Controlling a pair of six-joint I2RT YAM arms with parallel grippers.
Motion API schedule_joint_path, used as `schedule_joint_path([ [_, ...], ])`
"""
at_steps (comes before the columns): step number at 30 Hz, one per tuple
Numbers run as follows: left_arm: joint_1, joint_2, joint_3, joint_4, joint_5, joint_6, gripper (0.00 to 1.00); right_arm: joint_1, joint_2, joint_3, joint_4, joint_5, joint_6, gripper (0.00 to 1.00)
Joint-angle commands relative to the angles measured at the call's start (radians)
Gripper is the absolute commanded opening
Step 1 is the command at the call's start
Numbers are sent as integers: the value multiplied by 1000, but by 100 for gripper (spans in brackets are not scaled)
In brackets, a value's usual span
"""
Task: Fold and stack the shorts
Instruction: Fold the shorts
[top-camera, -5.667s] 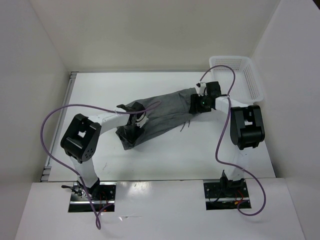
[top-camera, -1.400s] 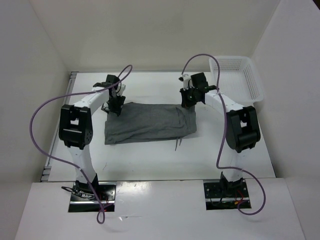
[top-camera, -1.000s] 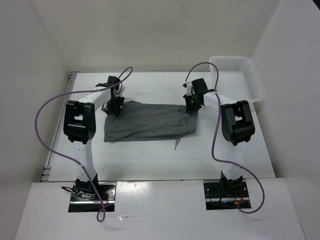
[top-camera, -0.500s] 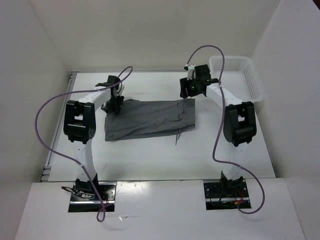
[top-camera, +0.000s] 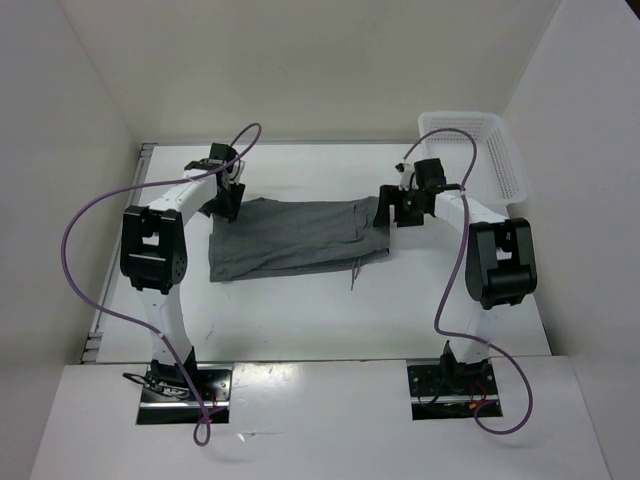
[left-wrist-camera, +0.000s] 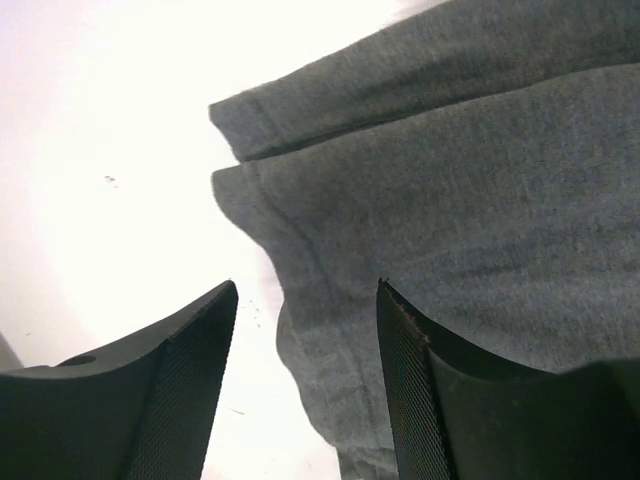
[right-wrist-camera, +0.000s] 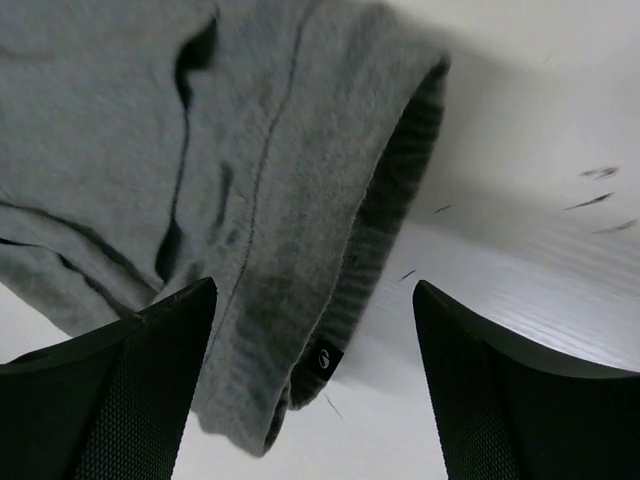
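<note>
Partly hidden beneath left gripper (left-wrist-camera: 306, 287), right gripper (right-wrist-camera: 314, 285): corners of shorts (top-camera: 290, 235).

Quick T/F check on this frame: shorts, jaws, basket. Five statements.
1. The shorts lie spread out on the table. True.
2. The right jaws are shut on the shorts. False: they stand open above the fabric.
3. The left jaws are open at the shorts' left end. True.
4. The shorts sit in the basket. False: they lie on the table, apart from it.
5. A drawstring trails off the shorts' near edge. True.
</note>
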Motion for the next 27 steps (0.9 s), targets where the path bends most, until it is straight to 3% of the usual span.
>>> schedule_joint_path([
  [1,8,-63,27,-13,-29,4,67,7,35,-27,19,-54,52,85],
  [12,8,-15,-19,-3,-111,4,71,18,95,-123,67,-73,101,83],
  [16,19,-15,-44,-3,-101,4,71,38,115,-123,88,-111,89,59],
  [17,29,-24,-57,-12,-92,4,71,38,115,-123,88,-122,89,38],
  [20,52,-46,-85,-23,-60,4,71,38,126,-123,102,-110,109,7],
  [22,65,-46,-94,-34,-17,4,71,38,138,-102,111,-91,120,0],
  [27,75,-37,-103,-63,65,4,71,38,157,-39,111,-56,108,0],
])
